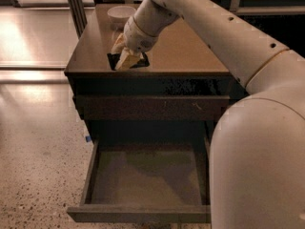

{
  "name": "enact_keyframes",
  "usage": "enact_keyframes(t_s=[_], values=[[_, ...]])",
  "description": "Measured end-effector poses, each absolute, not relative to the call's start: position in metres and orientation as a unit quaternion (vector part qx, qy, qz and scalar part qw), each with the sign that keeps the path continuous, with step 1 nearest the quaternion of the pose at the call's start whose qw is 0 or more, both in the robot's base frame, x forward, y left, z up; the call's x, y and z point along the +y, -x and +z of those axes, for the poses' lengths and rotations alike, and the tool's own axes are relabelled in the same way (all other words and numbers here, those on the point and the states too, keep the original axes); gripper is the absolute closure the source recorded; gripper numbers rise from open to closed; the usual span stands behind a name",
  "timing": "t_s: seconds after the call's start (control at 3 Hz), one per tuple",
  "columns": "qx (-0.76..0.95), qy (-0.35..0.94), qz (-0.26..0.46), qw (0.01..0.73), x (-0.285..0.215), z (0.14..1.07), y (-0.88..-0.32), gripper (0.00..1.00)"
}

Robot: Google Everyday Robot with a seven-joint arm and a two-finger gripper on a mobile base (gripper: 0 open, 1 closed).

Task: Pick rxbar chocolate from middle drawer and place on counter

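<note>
bar lifted out and brought to the counter; release not yet made.
the gripper [127, 59] is low over the front-left part of the counter [190, 56], fingers clamped on the rxbar chocolate [113, 61], which looks to be at or just above the surface. the middle drawer [138, 214] stands open below with no bar in it. judged remaining: let go and lift away. the white bowl [121, 12] stands at the back, apart.

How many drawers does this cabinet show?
2: a shut drawer under the counter, and the middle drawer pulled open below it. Another may be hidden lower. The claw is with the rxbar chocolate at the counter's front.
</note>
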State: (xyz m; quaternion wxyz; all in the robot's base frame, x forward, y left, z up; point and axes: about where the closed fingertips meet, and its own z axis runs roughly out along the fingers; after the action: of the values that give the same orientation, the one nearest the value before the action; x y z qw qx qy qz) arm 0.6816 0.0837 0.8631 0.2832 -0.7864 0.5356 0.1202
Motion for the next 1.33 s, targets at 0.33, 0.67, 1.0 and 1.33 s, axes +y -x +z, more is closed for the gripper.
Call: enact_keyframes(t_s=[0.33, 0.67, 1.0, 1.33], values=[[0.577, 0.773, 0.141, 0.222, 0.0451, 0.8190, -0.7373, 1.00], [0.577, 0.773, 0.141, 0.222, 0.0451, 0.8190, -0.7373, 1.00], [0.577, 0.773, 0.141, 0.222, 0.0451, 0.8190, -0.7373, 0.81], [0.577, 0.773, 0.141, 0.222, 0.0451, 0.8190, -0.7373, 0.58]])
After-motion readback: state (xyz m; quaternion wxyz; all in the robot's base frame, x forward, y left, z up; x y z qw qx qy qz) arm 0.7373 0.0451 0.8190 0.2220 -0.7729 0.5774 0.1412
